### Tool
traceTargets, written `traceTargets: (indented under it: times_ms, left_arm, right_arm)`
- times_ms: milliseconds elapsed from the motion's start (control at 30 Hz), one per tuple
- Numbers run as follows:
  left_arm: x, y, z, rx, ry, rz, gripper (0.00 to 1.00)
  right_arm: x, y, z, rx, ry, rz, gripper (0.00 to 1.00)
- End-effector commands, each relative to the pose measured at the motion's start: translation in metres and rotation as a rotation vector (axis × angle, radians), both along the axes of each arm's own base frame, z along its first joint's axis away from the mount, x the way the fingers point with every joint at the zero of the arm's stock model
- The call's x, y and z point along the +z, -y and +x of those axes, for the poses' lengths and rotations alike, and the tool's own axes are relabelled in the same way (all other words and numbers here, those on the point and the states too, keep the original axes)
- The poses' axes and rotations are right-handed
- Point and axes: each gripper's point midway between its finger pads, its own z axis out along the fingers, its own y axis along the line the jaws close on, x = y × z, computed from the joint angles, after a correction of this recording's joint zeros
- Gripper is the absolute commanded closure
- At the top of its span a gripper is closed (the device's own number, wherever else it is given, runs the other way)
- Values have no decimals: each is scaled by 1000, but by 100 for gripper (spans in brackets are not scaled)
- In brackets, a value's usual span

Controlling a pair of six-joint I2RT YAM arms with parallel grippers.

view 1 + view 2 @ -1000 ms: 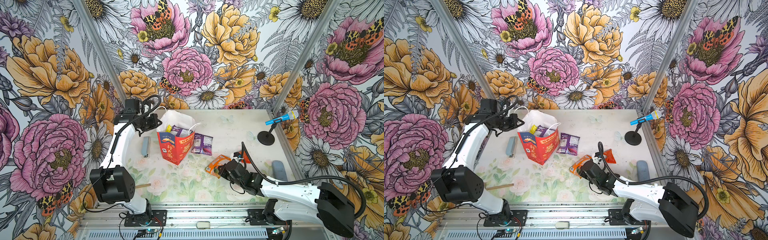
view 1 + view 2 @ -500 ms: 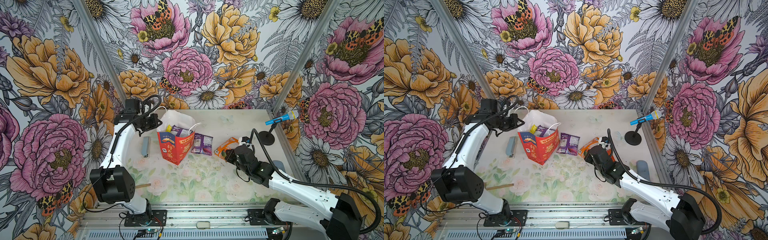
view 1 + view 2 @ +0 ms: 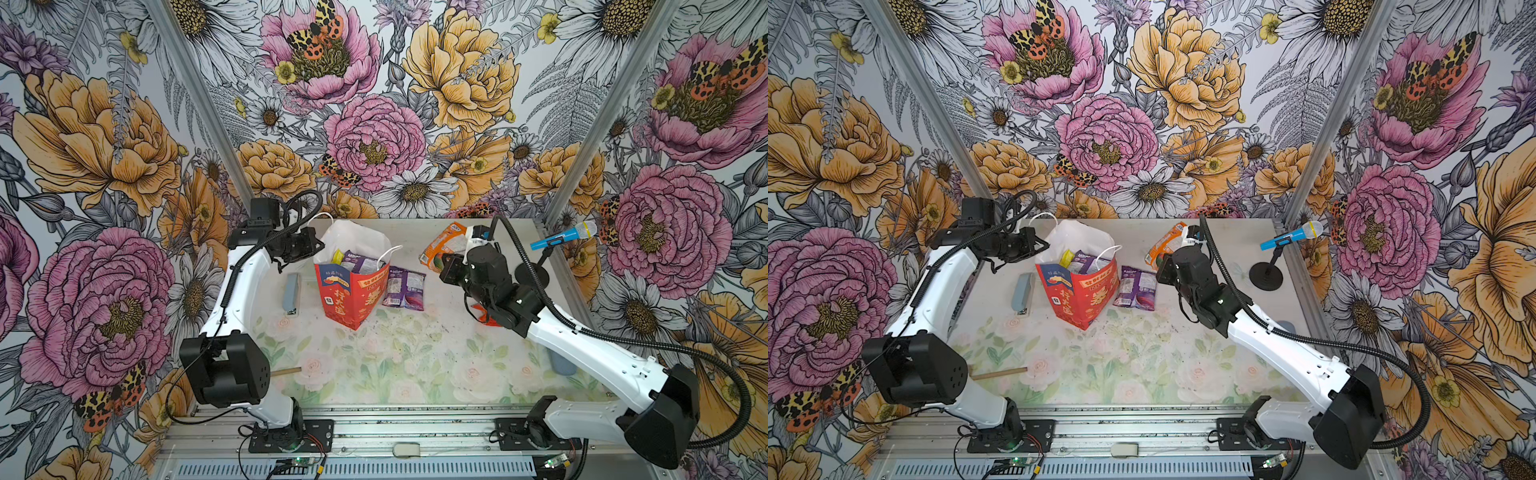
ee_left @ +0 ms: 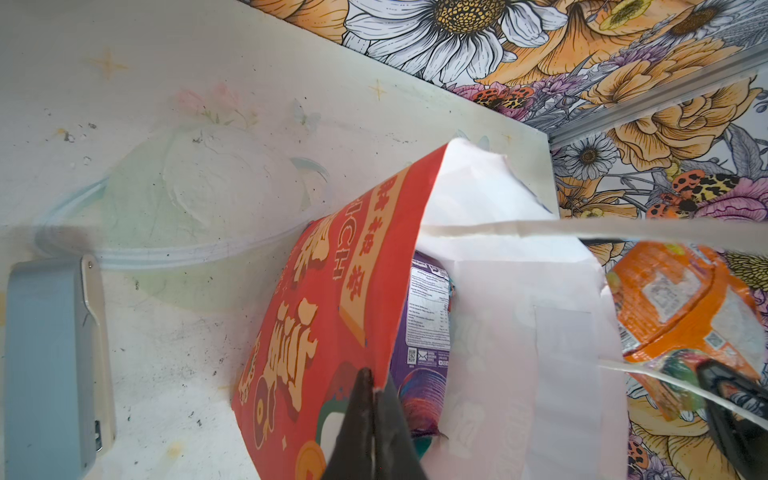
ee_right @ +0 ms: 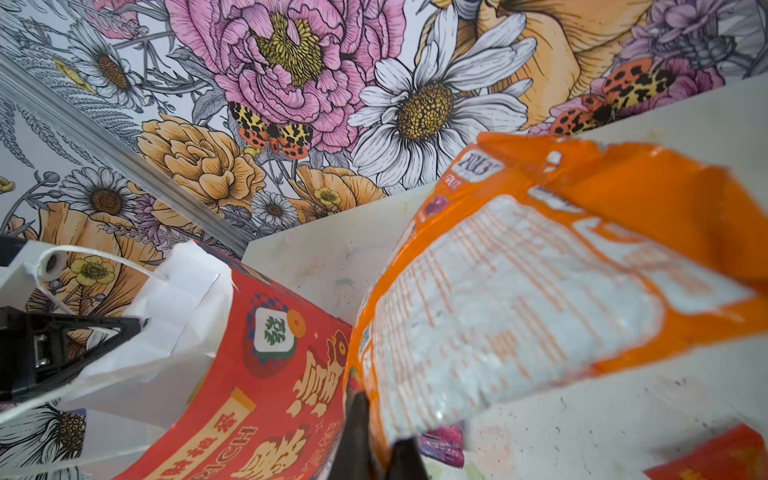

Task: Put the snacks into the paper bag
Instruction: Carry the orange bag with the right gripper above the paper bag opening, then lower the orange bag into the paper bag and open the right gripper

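Red paper bag (image 3: 353,291) upright, mouth open, inner packets (image 3: 361,264) showing at the top. Nearer than bag, right-arm side: small red-orange packet (image 3: 484,318) on table, partly under the arm. Just beside bag, same side: purple packet (image 3: 404,287) lying flat. Opposite side: grey block (image 3: 291,291). Left gripper (image 4: 374,411) clenched on bag's rim. Farther back, right-arm side: right gripper (image 5: 376,440) clamped on orange packet (image 3: 442,245), raised off table, apart from bag.
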Motion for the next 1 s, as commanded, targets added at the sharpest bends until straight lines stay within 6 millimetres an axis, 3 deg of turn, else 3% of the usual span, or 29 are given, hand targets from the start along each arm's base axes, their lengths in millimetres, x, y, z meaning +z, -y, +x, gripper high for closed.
traceTargets:
  times_ms: [0, 167, 500, 733, 967]
  left_arm:
    - [0, 2, -3, 1, -1, 2, 100]
    - [0, 2, -3, 3, -1, 2, 100]
    - [-1, 3, -2, 1, -4, 1, 100]
    - [-1, 3, -3, 1, -2, 2, 100]
    - [-1, 3, -3, 1, -2, 1, 100]
  right_arm:
    - [47, -7, 11, 62, 115, 2, 100]
    - [73, -24, 22, 133, 158, 14, 100]
    - [110, -80, 50, 307, 206, 67, 100]
    - [115, -116, 63, 392, 201, 77, 100]
    - [112, -159, 52, 494, 192, 68, 100]
